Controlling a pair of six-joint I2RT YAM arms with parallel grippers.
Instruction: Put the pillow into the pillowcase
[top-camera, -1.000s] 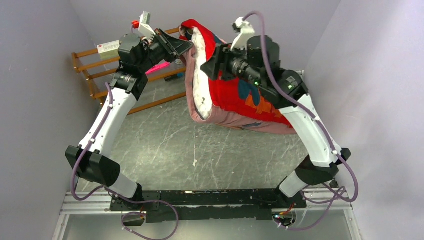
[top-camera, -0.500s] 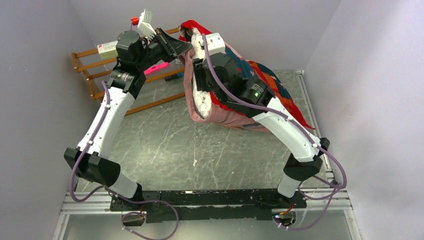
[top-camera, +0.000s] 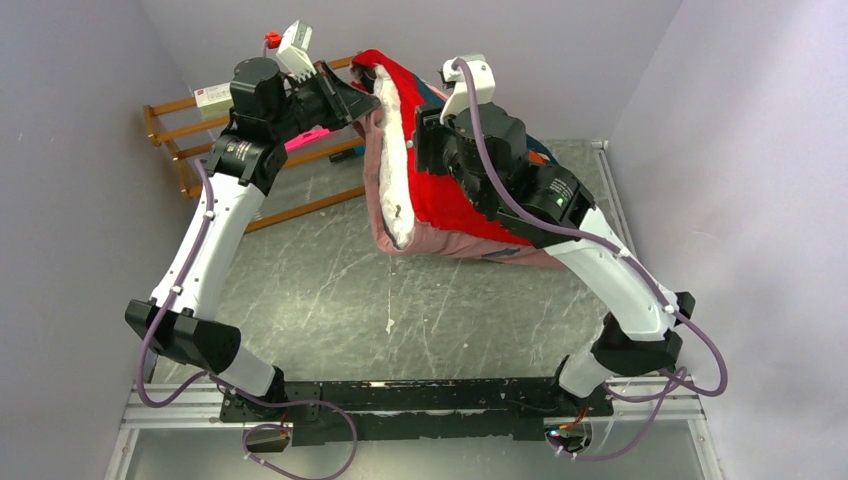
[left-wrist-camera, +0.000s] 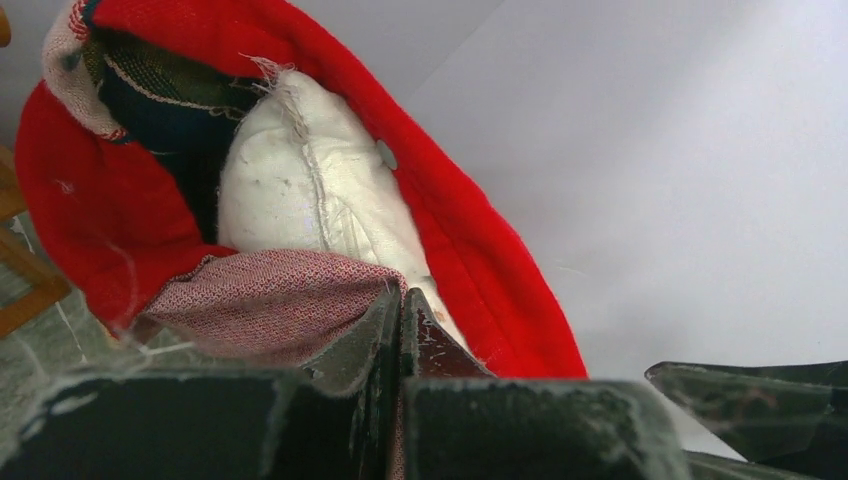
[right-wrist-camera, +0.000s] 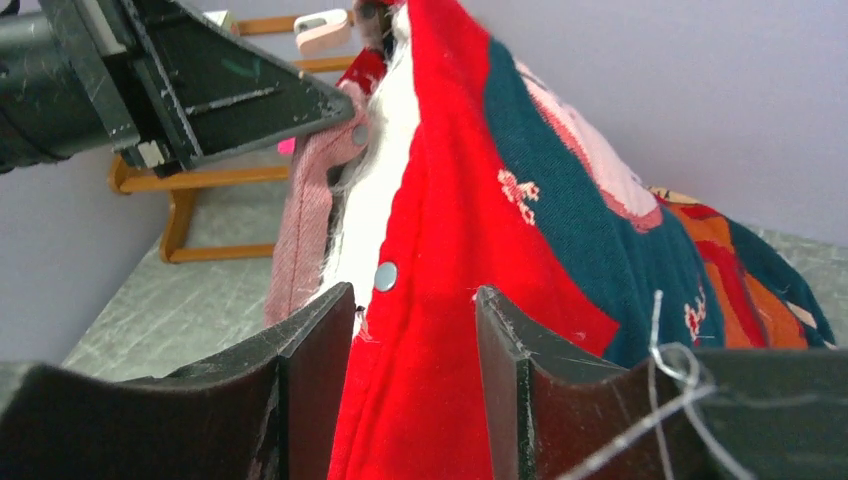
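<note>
The red pillowcase (top-camera: 455, 200) stands at the back of the table, mouth facing left, with the white pillow (top-camera: 392, 140) showing inside the mouth. My left gripper (top-camera: 366, 97) is shut on the pale pink reverse edge of the mouth (left-wrist-camera: 270, 305) and holds it up; the left wrist view shows the pillow (left-wrist-camera: 300, 190) tucked behind it. My right gripper (top-camera: 420, 128) is open, its jaws on either side of the red front edge (right-wrist-camera: 440, 330), next to a snap button (right-wrist-camera: 385, 275). The pillow's white edge (right-wrist-camera: 375, 210) shows just left of it.
A wooden rack (top-camera: 185, 150) with a pink item (top-camera: 312, 135) stands at the back left behind the left arm. Grey walls close in on the left, back and right. The grey tabletop (top-camera: 400, 310) lies in front of the pillowcase.
My right arm swung left across the pillowcase and has come back to its open front edge. The left gripper kept its hold and shifted slightly left, stretching the mouth.
</note>
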